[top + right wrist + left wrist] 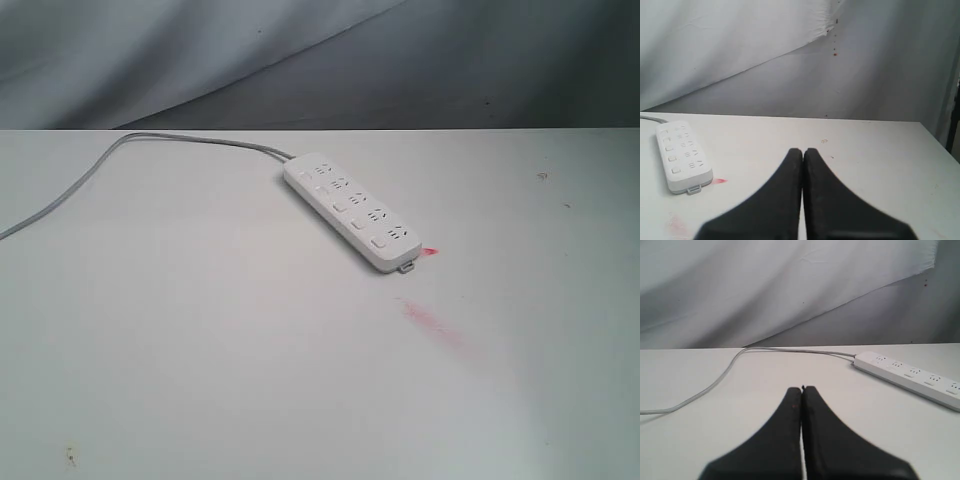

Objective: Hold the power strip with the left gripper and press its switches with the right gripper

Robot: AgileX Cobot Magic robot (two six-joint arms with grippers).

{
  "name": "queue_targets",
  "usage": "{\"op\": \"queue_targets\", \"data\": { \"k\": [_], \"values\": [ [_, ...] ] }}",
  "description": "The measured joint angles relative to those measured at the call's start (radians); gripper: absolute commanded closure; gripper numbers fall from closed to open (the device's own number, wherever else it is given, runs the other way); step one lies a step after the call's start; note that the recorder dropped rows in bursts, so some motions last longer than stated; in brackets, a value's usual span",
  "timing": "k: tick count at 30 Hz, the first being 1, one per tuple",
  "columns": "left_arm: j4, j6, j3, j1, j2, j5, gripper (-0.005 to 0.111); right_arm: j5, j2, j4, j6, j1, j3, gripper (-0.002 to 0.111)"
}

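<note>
The white power strip (350, 211) lies flat on the white table, slanting from back left to front right, its small tab at the near end. Its square switches (357, 223) run along one side of its face. The grey cord (90, 180) leaves its far end and curves off to the left. Neither arm shows in the exterior view. In the left wrist view my left gripper (802, 389) is shut on nothing, well short of the power strip (912, 377). My right gripper (803, 150) is likewise shut and empty, with the power strip (681, 156) apart from it off to one side.
A pink smear (432, 324) marks the table in front of the strip's near end, and a small red mark (431, 251) sits beside the tab. A grey cloth backdrop (320, 60) hangs behind the table. The table edge (940, 145) shows in the right wrist view.
</note>
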Motion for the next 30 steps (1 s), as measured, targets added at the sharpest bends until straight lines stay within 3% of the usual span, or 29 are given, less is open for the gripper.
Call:
{"op": "queue_targets", "data": {
  "k": [25,30],
  "values": [
    [0.024,0.01,0.0,0.0,0.0,-0.025,0.107,-0.005,0.0,0.0,0.004,0.0,0.0,0.108],
    [-0.113,-0.104,0.0,0.0,0.0,-0.188,0.107,-0.132,0.0,0.24,0.109,0.0,0.0,0.108]
  ]
}}
